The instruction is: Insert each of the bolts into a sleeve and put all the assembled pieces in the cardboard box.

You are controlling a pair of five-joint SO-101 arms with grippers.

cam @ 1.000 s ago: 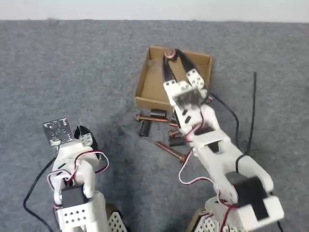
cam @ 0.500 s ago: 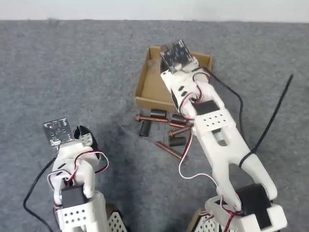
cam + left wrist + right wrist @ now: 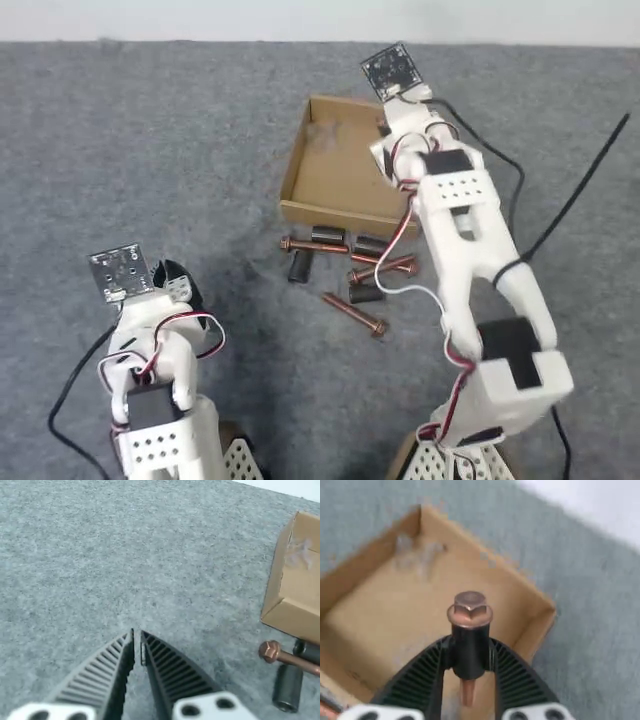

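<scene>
My right gripper (image 3: pixel 469 647) is shut on a black sleeve (image 3: pixel 469 655) with a copper bolt (image 3: pixel 470 611) through it. The bolt's head is up and its tip pokes out below, over the inside of the cardboard box (image 3: pixel 380 610). In the high view the right arm (image 3: pixel 445 190) stretches over the box (image 3: pixel 330 180) near its far right corner. Loose bolts (image 3: pixel 353 312) and sleeves (image 3: pixel 298 265) lie on the carpet just in front of the box. My left gripper (image 3: pixel 137 636) is shut on nothing, low over bare carpet to the left of the box (image 3: pixel 295 595).
Grey carpet covers the table. A bolt head (image 3: pixel 270 651) and a sleeve (image 3: pixel 287 687) lie near the box's front corner. Black cables (image 3: pixel 580 190) trail to the right of the right arm. The left arm (image 3: pixel 150 330) stands at the front left.
The right arm has stretched farther out and swung right, carrying the bolt and sleeve toward the box's far right corner. The left arm and the loose parts have not moved.
</scene>
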